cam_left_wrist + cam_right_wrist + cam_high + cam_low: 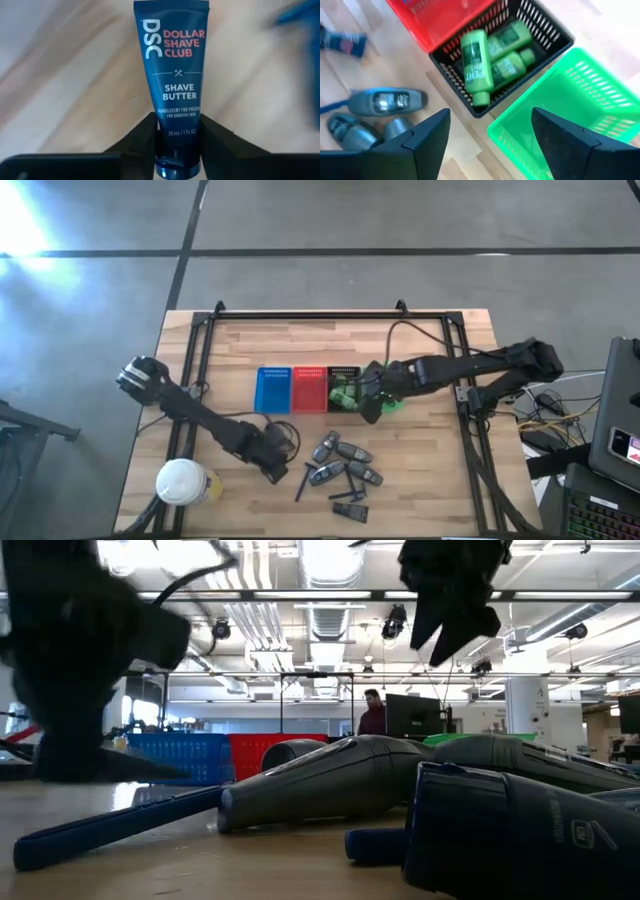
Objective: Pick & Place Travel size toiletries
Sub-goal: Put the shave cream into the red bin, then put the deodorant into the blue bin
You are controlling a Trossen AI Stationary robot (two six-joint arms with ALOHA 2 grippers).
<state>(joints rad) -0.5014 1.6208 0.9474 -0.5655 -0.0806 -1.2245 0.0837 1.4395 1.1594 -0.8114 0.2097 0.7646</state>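
Note:
My left gripper is near the table's front, left of the pile, shut on a dark blue tube printed "Shave Butter". The pile of grey tubes and thin dark blue razors lies on the wood and fills the low view, with a dark blue tube in front. My right gripper hangs open above the black basket and the green basket, touching nothing. Three green bottles lie in the black basket. My left gripper pinches the tube between its two fingers at the cap end, just above the cap. The tube lies along the fingers and sticks out past their tips, label up. Whether it still touches the table I cannot tell.
Blue, red, black and green baskets stand in a row at mid-table. A white-lidded round container sits at the near left corner, close to the left arm. A black frame borders the table. A person stands far behind.

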